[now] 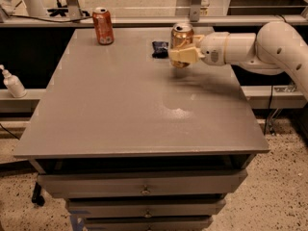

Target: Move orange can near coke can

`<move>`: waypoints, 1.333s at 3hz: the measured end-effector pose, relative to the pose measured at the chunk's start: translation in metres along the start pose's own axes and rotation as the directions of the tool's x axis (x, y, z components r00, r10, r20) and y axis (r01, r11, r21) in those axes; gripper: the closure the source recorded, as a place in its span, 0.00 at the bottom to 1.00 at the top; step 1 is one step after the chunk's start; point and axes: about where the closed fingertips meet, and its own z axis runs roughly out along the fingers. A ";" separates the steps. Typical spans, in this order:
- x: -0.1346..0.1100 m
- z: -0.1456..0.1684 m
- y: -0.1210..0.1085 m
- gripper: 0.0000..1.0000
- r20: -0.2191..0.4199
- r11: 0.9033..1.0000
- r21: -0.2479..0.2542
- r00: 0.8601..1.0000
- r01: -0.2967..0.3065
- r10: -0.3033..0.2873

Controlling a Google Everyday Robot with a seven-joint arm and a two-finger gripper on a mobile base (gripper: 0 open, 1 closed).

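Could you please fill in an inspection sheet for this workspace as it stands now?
Surface: grey table, a glare patch near its middle, drawers below.
Job's things: orange can upright in the hand, toward the far right; coke can upright at the far left edge, well apart from it.
Clutter: small dark packet just left of the orange can.
Grippers: hand closed around the orange can, reaching in from the right.
Cables: rail cable behind the table; hanging cable at right.
Surroundings: white pump bottle on the left ledge; speckled floor.
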 end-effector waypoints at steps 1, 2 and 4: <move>-0.002 0.011 0.000 1.00 0.017 1.000 -0.009 1.000 0.002 -0.002; -0.007 0.047 -0.010 1.00 0.050 0.999 -0.033 0.999 0.014 -0.013; -0.036 0.141 -0.033 1.00 0.106 0.990 -0.119 0.992 0.077 -0.064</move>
